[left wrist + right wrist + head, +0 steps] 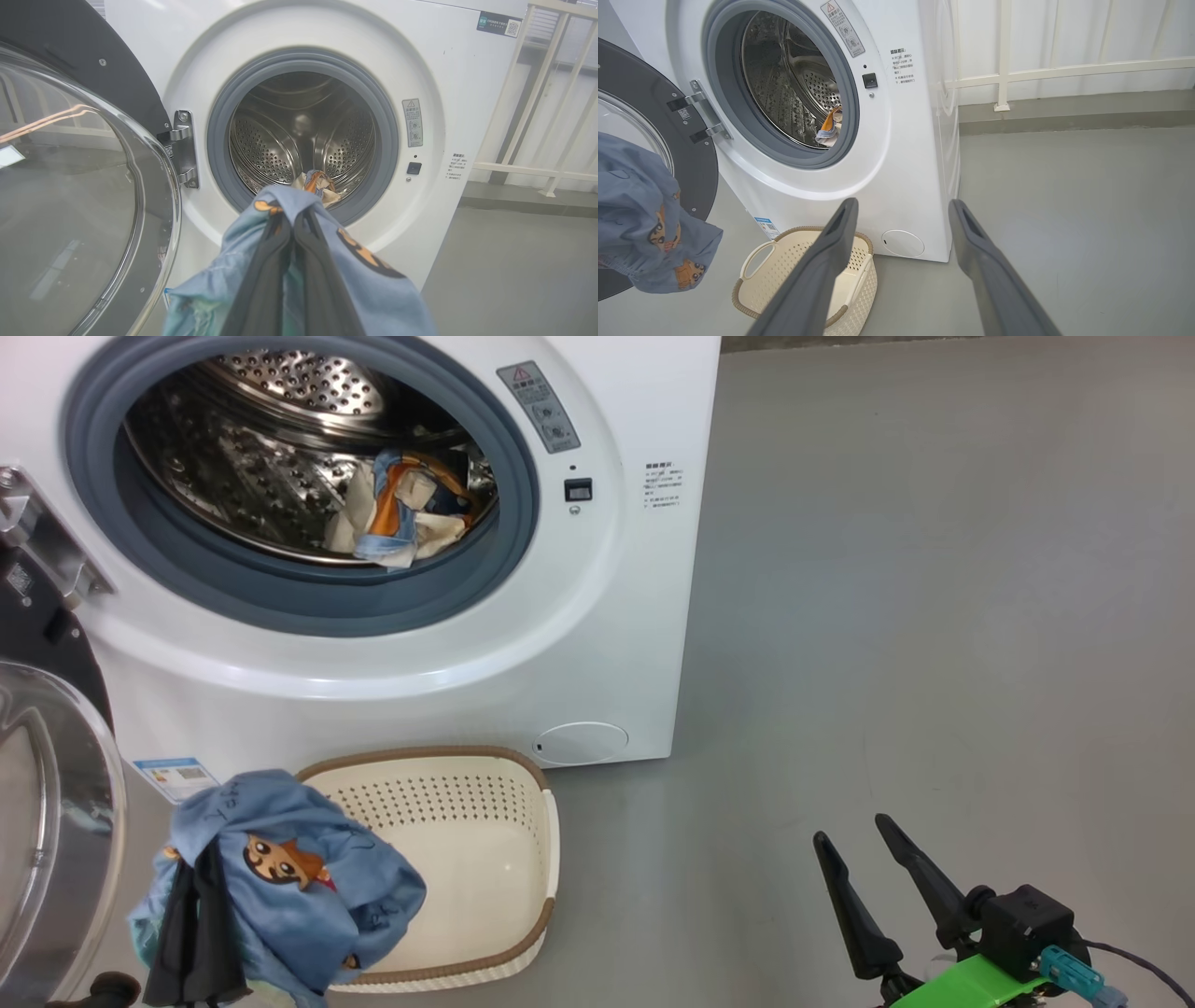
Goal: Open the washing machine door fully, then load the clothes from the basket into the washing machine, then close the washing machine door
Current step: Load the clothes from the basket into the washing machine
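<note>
The washing machine (597,644) has its door (47,821) wide open at the left, and the basket (551,840) before it looks empty, so only the last piece and the closing seem left. Some clothes (401,513) lie in the drum (280,448). One blue garment (289,868) hangs clenched in the left gripper (293,224), at the basket's left edge, while the right gripper (851,831) is spread and empty.

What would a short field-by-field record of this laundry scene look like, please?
washing machine door: swung wide open, left of the opening
drum: some clothes lying inside
basket: on the floor before the washing machine, visible part empty
left gripper: shut on a light-blue garment, held up before the opening
right gripper: open, empty, above the floor
</note>
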{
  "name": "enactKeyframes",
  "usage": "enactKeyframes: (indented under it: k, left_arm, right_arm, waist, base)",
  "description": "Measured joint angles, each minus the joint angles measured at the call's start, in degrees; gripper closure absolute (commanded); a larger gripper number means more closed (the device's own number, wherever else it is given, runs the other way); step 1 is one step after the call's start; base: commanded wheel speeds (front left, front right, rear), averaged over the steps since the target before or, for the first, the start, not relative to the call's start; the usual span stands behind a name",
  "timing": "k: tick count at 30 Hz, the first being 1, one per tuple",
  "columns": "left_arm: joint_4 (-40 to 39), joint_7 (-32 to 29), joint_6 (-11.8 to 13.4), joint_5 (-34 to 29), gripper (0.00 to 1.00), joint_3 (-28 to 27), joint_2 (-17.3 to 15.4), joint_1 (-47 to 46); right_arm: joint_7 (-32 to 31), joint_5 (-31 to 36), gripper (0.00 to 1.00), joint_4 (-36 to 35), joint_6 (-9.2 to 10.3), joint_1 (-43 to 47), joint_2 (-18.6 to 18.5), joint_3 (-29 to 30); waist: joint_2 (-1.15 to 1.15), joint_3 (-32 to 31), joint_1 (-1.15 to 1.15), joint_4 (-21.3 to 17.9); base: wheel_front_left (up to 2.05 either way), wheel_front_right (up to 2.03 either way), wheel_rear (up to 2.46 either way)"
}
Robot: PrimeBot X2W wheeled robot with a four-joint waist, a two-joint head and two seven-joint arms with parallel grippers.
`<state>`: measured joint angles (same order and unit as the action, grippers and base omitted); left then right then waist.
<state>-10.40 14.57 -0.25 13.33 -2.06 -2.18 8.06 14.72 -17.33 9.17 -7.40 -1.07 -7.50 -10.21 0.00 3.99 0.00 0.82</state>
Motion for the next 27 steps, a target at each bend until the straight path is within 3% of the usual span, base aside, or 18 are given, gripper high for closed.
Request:
enactKeyframes:
  k: [15,27]
  left_arm:
    - [3.4,0.0,0.0,0.0,1.00,1.3,0.0,-5.2]
    - [8.3,0.0,-1.1,0.0,1.00,0.3,0.1,-19.4]
  right_arm:
    - [0.0,0.7,0.00,-2.5,0.00,-1.0,0.3,2.5]
    - [0.0,1.6,0.00,-4.0,0.00,-3.4,0.3,4.5]
  waist:
    - [0.00,5.1,0.00,-1.1]
    - [0.00,13.7,0.00,-1.3]
  base:
    - [0.00,0.00,0.00]
    - [0.00,0.00,0.00]
